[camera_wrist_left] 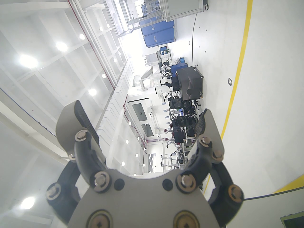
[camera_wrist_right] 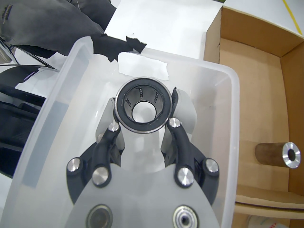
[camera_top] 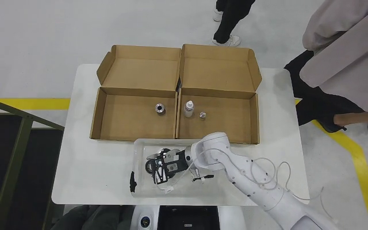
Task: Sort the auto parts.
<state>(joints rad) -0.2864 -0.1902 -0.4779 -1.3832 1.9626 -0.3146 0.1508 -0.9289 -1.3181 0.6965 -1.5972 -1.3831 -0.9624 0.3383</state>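
Sorting is looking partly done: a metal sleeve (camera_top: 158, 108) is lying in the left carton (camera_top: 123, 121), and a small bottle (camera_top: 188, 108) and a fitting (camera_top: 202, 115) in the right carton (camera_top: 230, 123). The right gripper (camera_wrist_right: 144, 103) is clamping a bearing (camera_wrist_right: 152, 98) inside the clear bin (camera_wrist_right: 71, 72) (not yet boxed). The left gripper (camera_wrist_left: 142, 113) is gaping, holding nothing. No writing is showing legibly.

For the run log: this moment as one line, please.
right claw: shut on linear bearing, inside clear bin | left claw: open, empty | cardboard box: holds metal cylinder
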